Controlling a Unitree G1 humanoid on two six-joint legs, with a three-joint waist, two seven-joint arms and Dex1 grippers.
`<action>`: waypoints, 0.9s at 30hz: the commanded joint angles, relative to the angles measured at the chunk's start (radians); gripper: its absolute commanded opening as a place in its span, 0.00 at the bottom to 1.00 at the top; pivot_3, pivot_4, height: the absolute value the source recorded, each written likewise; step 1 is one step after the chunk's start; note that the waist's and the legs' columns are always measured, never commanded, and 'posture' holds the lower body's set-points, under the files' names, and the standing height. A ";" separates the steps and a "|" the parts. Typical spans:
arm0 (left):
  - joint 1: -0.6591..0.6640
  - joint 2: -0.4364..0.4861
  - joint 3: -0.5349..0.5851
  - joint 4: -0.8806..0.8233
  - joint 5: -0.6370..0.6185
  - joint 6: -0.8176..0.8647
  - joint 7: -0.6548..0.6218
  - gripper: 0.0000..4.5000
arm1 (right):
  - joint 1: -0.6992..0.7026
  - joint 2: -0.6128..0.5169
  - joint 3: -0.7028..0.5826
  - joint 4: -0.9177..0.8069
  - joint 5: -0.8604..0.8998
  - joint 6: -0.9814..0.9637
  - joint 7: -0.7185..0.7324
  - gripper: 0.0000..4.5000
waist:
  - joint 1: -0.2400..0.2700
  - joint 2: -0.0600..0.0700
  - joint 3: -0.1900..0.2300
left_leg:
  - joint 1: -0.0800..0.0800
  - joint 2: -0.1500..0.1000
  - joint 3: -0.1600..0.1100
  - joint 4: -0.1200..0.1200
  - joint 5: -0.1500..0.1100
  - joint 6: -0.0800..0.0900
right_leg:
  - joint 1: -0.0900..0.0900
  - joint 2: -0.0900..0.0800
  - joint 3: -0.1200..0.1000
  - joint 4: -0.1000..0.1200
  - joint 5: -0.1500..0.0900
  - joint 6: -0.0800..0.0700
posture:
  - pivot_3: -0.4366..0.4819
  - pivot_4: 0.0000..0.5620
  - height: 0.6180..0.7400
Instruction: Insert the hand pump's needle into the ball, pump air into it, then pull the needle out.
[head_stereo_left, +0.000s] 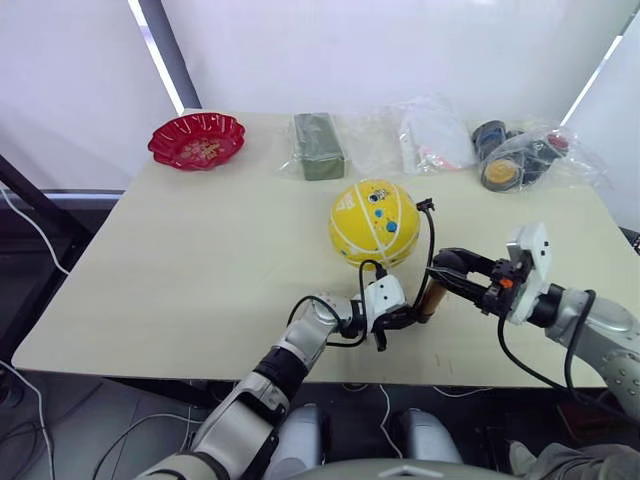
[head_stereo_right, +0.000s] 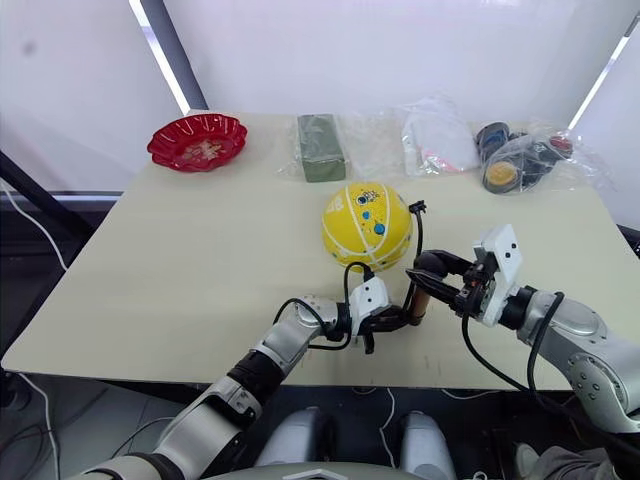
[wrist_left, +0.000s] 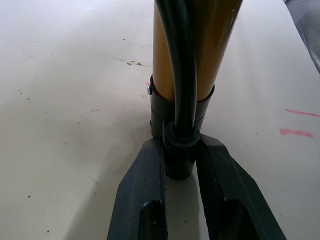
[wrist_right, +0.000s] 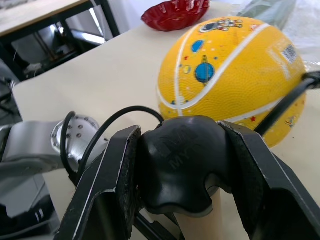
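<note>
A pale table (head_stereo_left: 200, 270) stands before white walls, with wide bare surface on its left half. In the head views, the ball (head_stereo_left: 374, 222) sits mid-table, well clear of every edge. The hand pump (head_stereo_left: 432, 297) stands just in front of it, near the front edge, its hose (head_stereo_left: 431, 240) arching up to the needle (head_stereo_left: 426, 205) at the ball's right side. The left gripper (head_stereo_left: 400, 318) clamps the pump's base; the right gripper (head_stereo_left: 447, 270) clamps the handle. Along the far edge lie a red bowl (head_stereo_left: 197, 139), a green packet (head_stereo_left: 318, 145) and plastic bags (head_stereo_left: 480, 145).

Left wrist view: both fingers (wrist_left: 142, 190) squeeze the black lower cap beneath the gold cylinder (wrist_left: 220, 45).

Right wrist view: fingers (wrist_right: 105, 190) grip the black T-handle (wrist_right: 177, 165), the ball just beyond.
</note>
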 joint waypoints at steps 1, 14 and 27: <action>0.027 0.029 -0.009 0.065 0.029 0.040 -0.007 0.08 | -0.020 -0.023 -0.077 -0.013 0.027 0.064 -0.031 0.43 | 0.000 0.001 0.001 | 0.000 0.000 0.000 0.000 0.000 0.000 | 0.000 0.000 0.000 0.000 0.000 0.000 | 0.48 0.27 1.00; 0.021 0.019 -0.014 0.085 0.031 0.027 -0.019 0.08 | -0.248 -0.279 -0.456 -0.079 0.551 0.266 -0.189 0.43 | 0.005 0.008 0.012 | -0.011 -0.001 0.001 0.000 0.000 0.000 | -0.008 -0.002 0.000 0.000 0.001 -0.001 | 0.48 0.27 1.00; 0.032 0.020 -0.014 0.068 0.033 0.035 -0.011 0.08 | 0.053 -0.001 0.004 0.029 0.024 0.088 -0.082 0.43 | 0.000 -0.003 0.001 | -0.004 -0.001 0.000 0.001 0.000 0.000 | -0.003 -0.001 0.001 0.000 0.001 0.000 | 0.48 0.27 1.00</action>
